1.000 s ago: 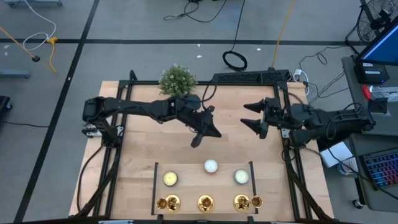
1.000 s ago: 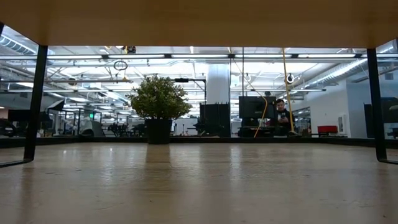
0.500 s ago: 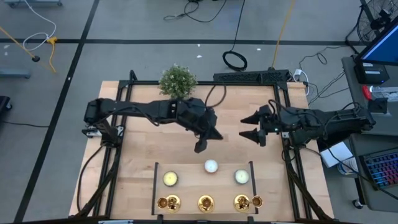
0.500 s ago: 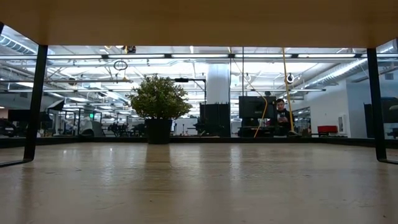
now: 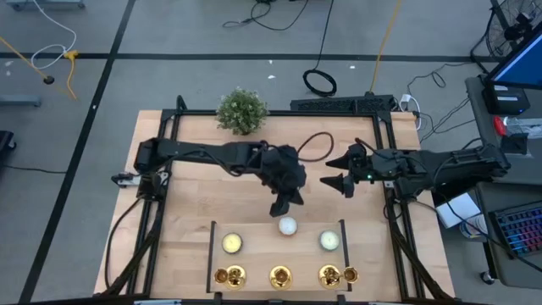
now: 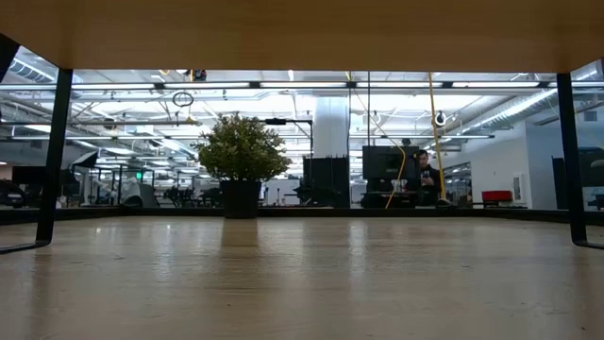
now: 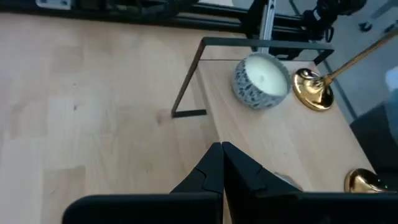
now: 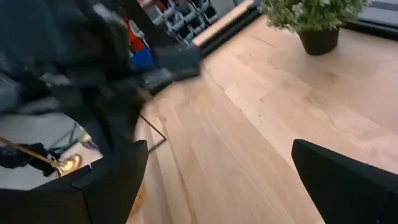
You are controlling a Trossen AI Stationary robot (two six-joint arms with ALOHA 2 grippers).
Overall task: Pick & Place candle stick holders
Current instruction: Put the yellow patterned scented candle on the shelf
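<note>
Left gripper: fingers pressed together, nothing between them; poised over the bare wood just outside the far edge of the raised tray, beside the white candle. In the left wrist view the closed fingertips meet at the tray's edge.

Right gripper: jaws spread wide, empty; over mid-table, well apart from the tray, and pointing toward the left gripper. In the right wrist view its two fingers stand far apart, with bare wood between them.

Candle stick holders: three, brass, in a row along the tray's near edge — left holder, middle holder, right holder. All lie beyond the candles as seen from the left jaws, none touching either gripper. The middle holder is the one nearest the left jaws, past the white candle; the right jaws are well apart from all three. One holder shows just beside a patterned candle jar ahead of the left fingertips.

Other candles: yellow; pale green.

Potted plant: far edge of table, behind both grippers.
</note>
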